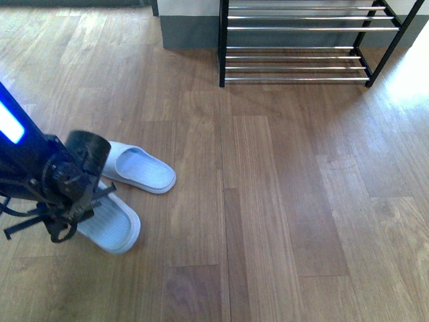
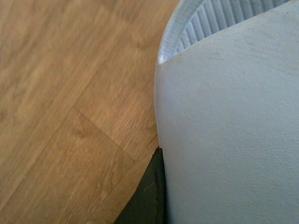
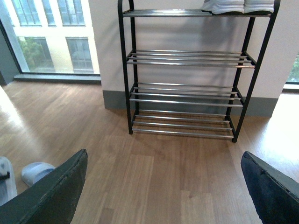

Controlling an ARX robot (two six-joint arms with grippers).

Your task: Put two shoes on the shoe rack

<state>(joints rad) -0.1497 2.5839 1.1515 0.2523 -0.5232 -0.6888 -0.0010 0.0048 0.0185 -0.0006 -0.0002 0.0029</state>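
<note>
Two pale blue slides lie on the wooden floor at the left of the front view. My left gripper (image 1: 79,204) is shut on the nearer slide (image 1: 115,229), whose strap (image 2: 229,130) fills the left wrist view beside one dark finger (image 2: 147,196). The other slide (image 1: 142,169) lies free just behind it. The shoe rack (image 1: 295,67) stands against the far wall, its lower chrome shelves bare. My right gripper (image 3: 163,196) is open and faces the shoe rack (image 3: 187,93) from a distance, with only floor between its fingers (image 3: 56,196). White shoe soles (image 3: 236,5) show on the top shelf.
A grey skirting and white wall (image 1: 191,30) run behind the rack. Tall windows (image 3: 46,37) stand to the rack's left. Open wooden floor (image 1: 281,201) stretches between the slides and the rack. A slide's toe (image 3: 35,171) shows at the edge of the right wrist view.
</note>
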